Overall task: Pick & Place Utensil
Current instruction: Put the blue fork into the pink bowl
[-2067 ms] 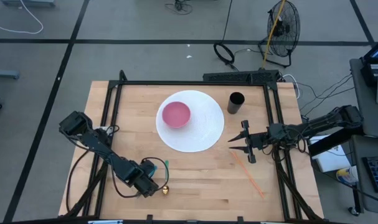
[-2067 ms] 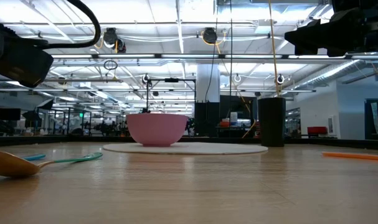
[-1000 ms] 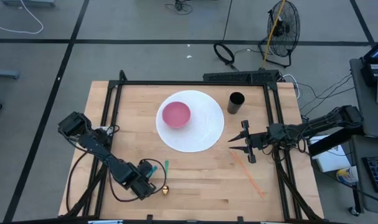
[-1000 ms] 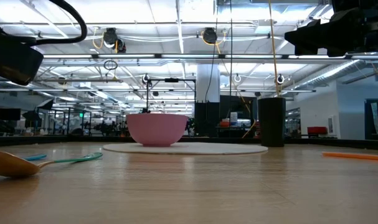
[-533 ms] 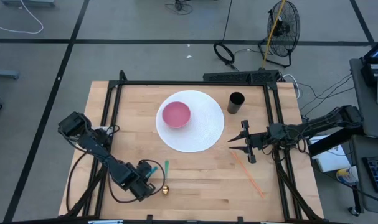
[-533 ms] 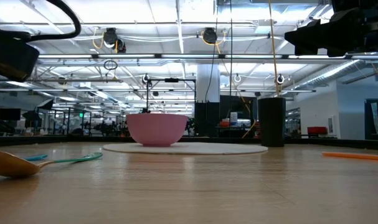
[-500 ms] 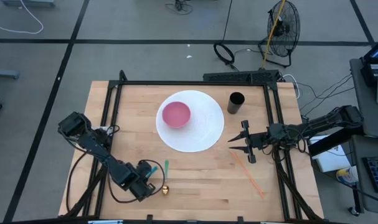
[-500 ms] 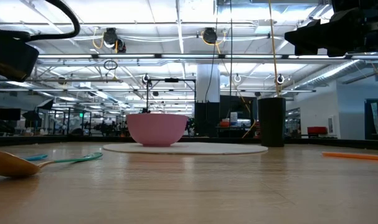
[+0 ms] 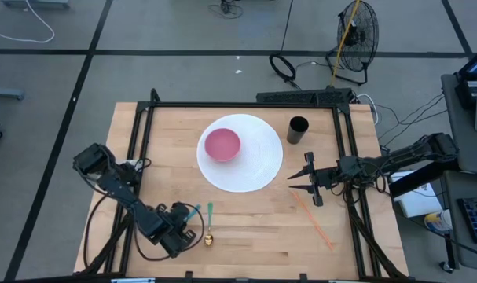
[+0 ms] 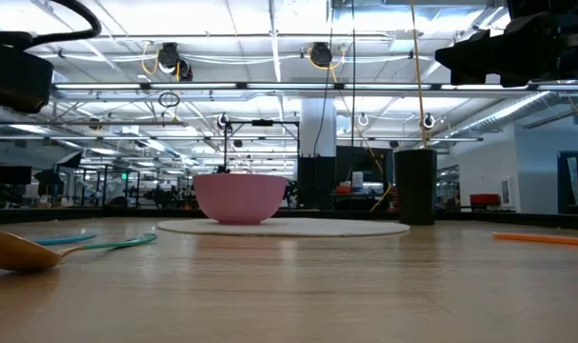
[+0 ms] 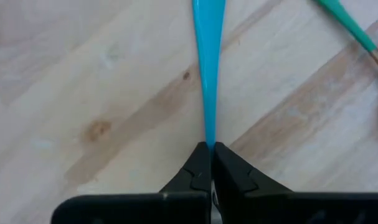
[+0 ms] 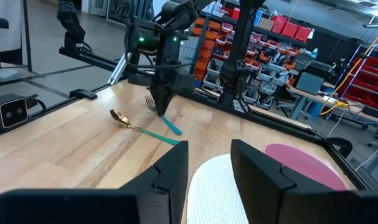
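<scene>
My left jaws [image 11: 208, 163] are shut on the blue fork [image 11: 207, 68] by its neck, low over the near-left part of the desk [image 9: 246, 236], just beside the gold spoon [image 9: 209, 226]. The pick looks done; carrying and placing it remain. My right jaws [image 9: 295, 181] wait parted at the right, empty.

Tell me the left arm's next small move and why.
Probably a short lift straight up. The left gripper is shut on the blue utensil's handle, whose far end rests on the table beside the gold spoon. Raising it first should clear the spoon before carrying it toward the white plate.
</scene>
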You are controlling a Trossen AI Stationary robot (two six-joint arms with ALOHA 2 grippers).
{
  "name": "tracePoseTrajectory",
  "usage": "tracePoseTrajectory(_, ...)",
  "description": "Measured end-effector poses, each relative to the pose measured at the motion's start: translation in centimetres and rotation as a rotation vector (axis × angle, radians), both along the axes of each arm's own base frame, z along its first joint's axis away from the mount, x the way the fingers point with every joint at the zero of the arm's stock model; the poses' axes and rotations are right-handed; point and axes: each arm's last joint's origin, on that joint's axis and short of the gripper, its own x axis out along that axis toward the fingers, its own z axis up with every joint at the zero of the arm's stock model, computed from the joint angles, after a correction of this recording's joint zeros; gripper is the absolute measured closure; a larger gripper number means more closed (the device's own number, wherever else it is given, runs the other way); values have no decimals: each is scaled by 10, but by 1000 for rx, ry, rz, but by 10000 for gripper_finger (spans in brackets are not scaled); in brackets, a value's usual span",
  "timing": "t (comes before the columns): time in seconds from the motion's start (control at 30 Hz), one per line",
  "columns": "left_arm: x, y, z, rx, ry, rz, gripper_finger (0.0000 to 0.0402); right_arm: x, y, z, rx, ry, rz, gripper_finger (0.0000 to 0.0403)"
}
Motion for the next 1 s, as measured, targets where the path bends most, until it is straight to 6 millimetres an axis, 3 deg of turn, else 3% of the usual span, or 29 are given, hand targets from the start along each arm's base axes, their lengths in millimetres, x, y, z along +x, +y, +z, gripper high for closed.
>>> tracePoseTrajectory(0.27, -5, -1, 12, 66, -129, -10, 400, 0, 0, 0, 0, 0, 0, 287)
tracePoseTrajectory(0.8, -3, 1, 16, 178, -230, -33, 401, 0, 0, 0, 0, 0, 0, 287)
tracePoseTrajectory(1.0, -2, 8, 33, 295, -380, -44, 401, 0, 0, 0, 0, 0, 0, 287)
